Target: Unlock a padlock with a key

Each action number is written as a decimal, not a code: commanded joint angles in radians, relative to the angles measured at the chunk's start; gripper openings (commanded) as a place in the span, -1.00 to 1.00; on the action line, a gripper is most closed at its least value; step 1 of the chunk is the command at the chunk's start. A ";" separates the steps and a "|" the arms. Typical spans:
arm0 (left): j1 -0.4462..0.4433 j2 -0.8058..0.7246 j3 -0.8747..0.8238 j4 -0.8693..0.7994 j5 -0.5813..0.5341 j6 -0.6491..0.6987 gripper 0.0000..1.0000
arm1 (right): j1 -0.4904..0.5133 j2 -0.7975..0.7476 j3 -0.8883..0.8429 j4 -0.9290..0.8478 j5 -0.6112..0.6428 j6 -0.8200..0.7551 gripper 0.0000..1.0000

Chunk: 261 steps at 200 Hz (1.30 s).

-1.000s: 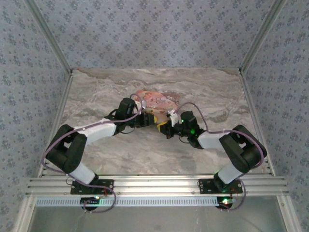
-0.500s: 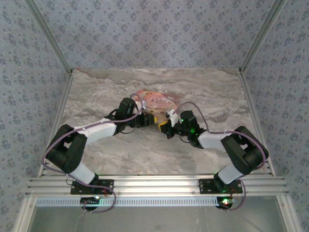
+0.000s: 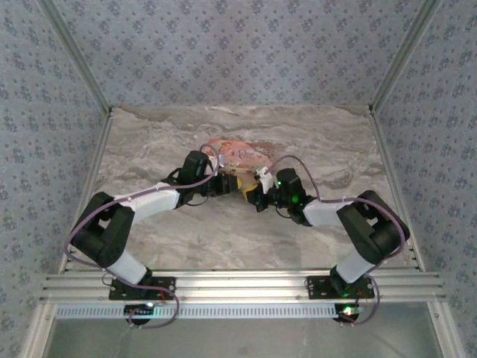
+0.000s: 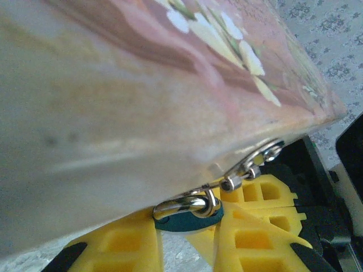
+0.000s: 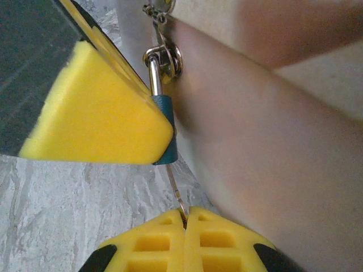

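The padlock (image 4: 187,222) is small, showing a teal edge and a silver shackle (image 4: 182,205). My left gripper (image 4: 184,235) is shut on it between its yellow fingers (image 4: 116,243). In the right wrist view the padlock (image 5: 165,127) sits against the left gripper's yellow finger (image 5: 96,116). A thin key (image 5: 176,192) runs from the padlock's underside down into my right gripper (image 5: 185,219), which is shut on it. From above, the left gripper (image 3: 228,184) and right gripper (image 3: 257,195) meet at the padlock (image 3: 241,186) in mid-table.
A pink printed box (image 3: 242,153) lies just behind the grippers, close to the padlock (image 4: 142,85) (image 5: 272,113). The shackle hangs from the box's metal latch. Marble tabletop (image 3: 223,239) lies around, with patterned walls on three sides.
The right arm's wrist has shifted slightly left, toward the left gripper. Both grips are unchanged.
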 commanded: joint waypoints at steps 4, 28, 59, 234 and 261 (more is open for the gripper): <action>-0.037 -0.014 0.021 -0.011 0.176 -0.004 -0.56 | -0.025 0.002 0.064 0.174 0.039 -0.004 -1.00; -0.039 -0.011 0.020 -0.011 0.178 -0.004 -0.56 | -0.037 0.007 0.068 0.183 0.022 -0.004 -1.00; -0.038 -0.009 0.020 -0.009 0.179 -0.003 -0.56 | -0.050 0.030 0.082 0.190 -0.028 0.005 -1.00; 0.062 -0.178 -0.045 -0.087 0.068 0.032 -0.31 | -0.042 0.083 0.024 0.166 -0.021 0.042 -1.00; 0.075 -0.192 -0.070 -0.086 0.054 0.028 -0.22 | -0.030 0.095 0.015 0.176 -0.016 0.051 -1.00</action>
